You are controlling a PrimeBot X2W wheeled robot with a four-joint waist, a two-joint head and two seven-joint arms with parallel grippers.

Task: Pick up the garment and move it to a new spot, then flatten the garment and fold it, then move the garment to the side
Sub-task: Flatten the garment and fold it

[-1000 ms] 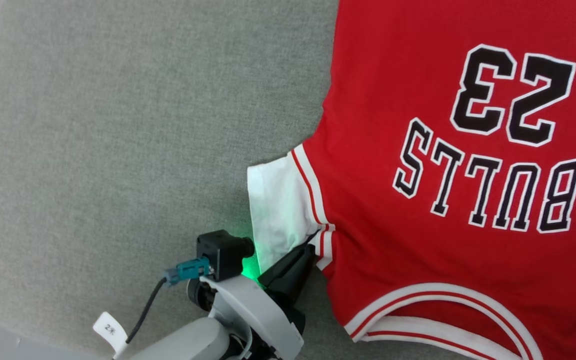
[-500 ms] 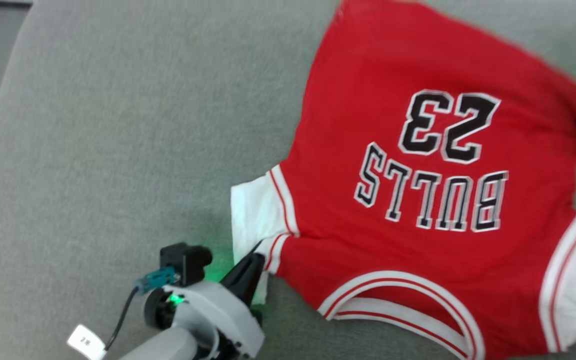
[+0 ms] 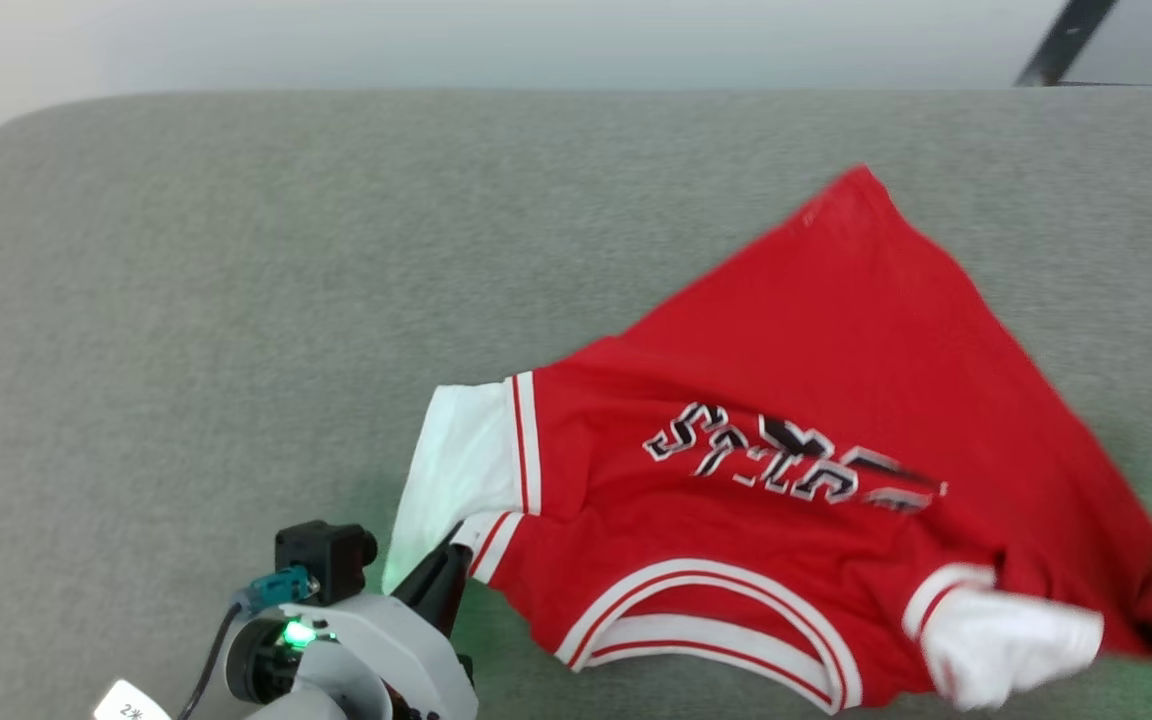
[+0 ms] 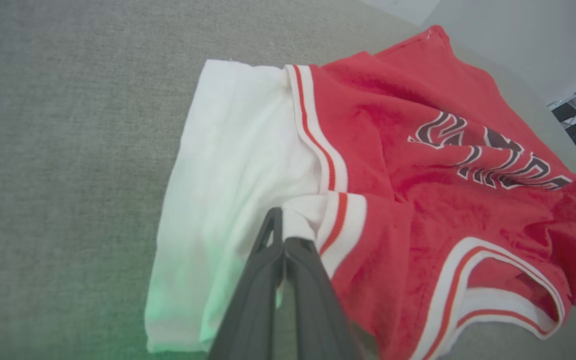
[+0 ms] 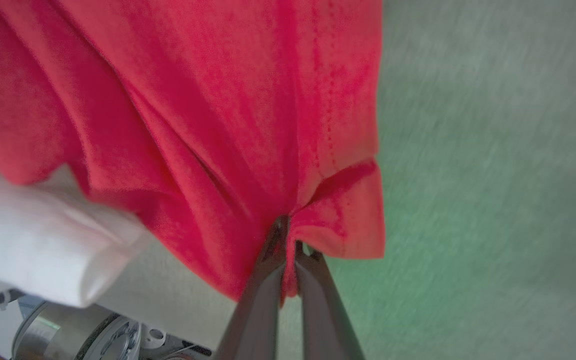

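Toward the near right edge of the grey upholstered surface (image 3: 236,300), the red garment (image 3: 816,400) sits rumpled, the left gripper (image 4: 284,234) clamped shut on its striped sleeve trim, the right gripper (image 5: 289,236) pinched tight on a fold of red fabric.

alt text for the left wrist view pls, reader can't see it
The left gripper, jaws shut, pinches the red garment at the striped trim beside its white sleeve. The garment spreads rumpled over a grey fabric surface, with black white-outlined lettering creased across its front.
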